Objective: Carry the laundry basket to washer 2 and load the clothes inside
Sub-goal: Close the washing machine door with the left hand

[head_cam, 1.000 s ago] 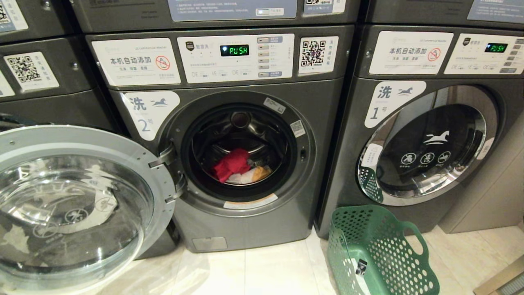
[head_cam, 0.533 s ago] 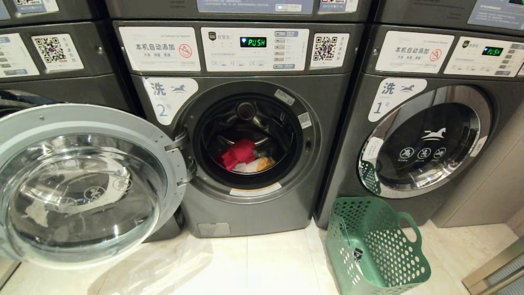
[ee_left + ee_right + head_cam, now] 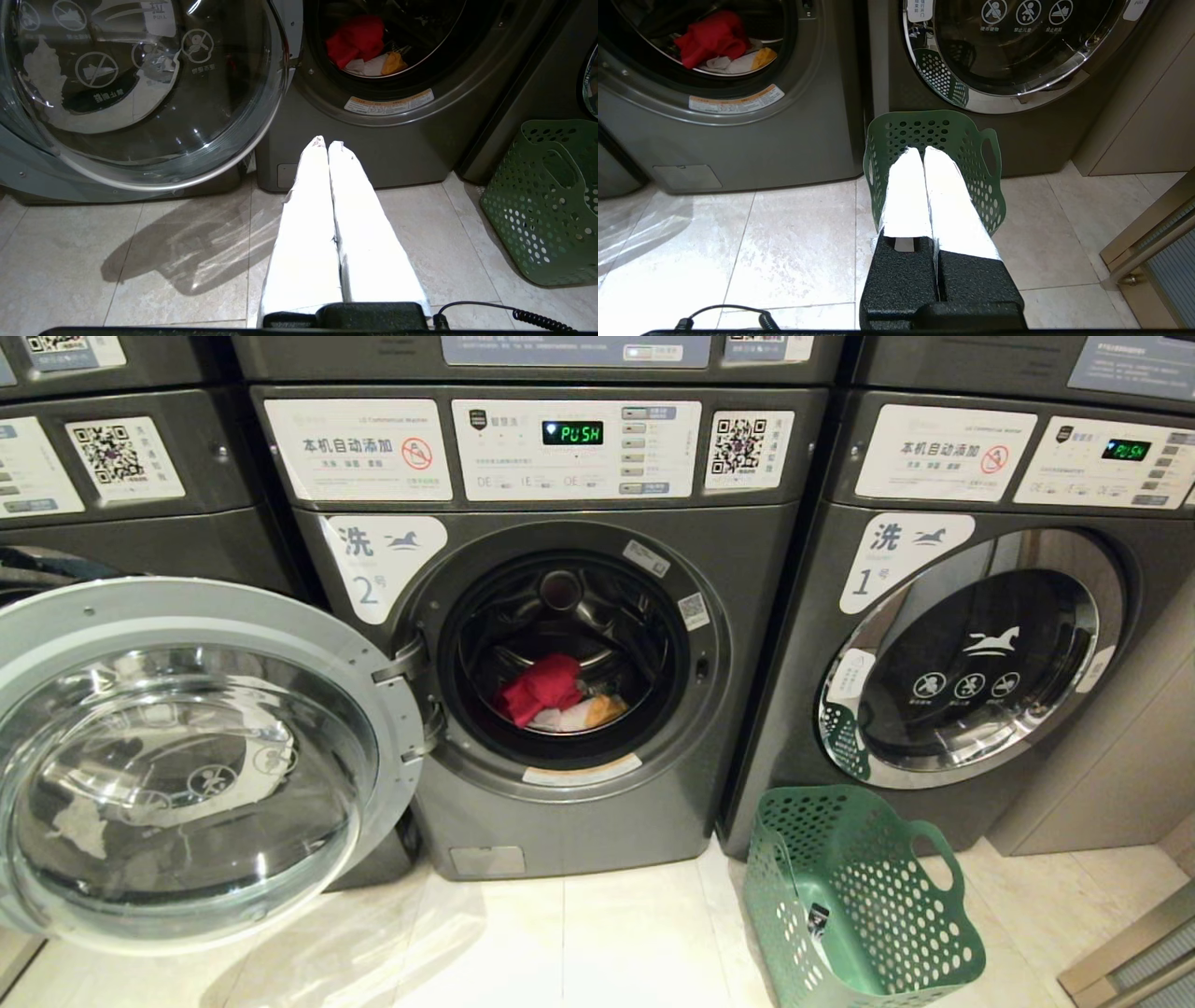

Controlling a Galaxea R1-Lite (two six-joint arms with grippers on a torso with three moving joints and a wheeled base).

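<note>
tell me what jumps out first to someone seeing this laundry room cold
The big glass door of washer 2 swung wide open to the left, with the clothes, a red, white and yellow-orange heap, lying in the drum. Next, the green laundry basket standing on the floor tiles in front of the shut washer 1, a small dark and white item visible inside it.

Floor is pale beige tile with thin grout lines, kinda glossy. Sitting right on it: washer 2 in the middle of the frame, the washer labelled 1 to its right, and the green laundry basket at lower right, just in front of that one.
</note>
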